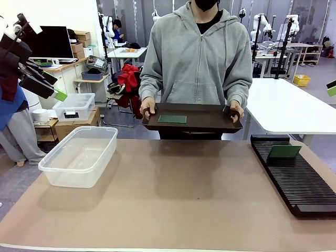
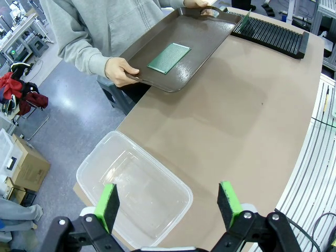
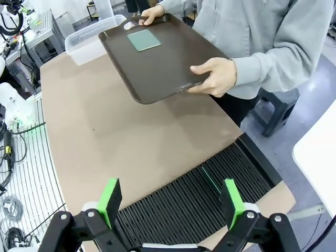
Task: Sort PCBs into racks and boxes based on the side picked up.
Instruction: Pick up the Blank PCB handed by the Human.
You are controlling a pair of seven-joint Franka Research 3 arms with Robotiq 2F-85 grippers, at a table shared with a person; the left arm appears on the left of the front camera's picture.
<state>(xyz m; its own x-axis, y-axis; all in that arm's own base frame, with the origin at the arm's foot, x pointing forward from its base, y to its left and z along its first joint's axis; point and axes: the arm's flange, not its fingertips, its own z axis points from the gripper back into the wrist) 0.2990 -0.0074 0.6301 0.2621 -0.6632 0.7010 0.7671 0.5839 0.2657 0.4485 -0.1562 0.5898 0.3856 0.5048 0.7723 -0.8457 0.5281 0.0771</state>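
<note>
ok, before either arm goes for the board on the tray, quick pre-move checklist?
1. left jaws open, empty: ok.
2. right jaws open, empty: ok.
3. PCB lying flat on the tray, nothing over it: ok.
4. tray within reach: cannot tell; the person's hands hold it up at the far table edge.
5. tub empty: ok.
6. rack has free slots; second PCB stands at its far end: ok.
</note>
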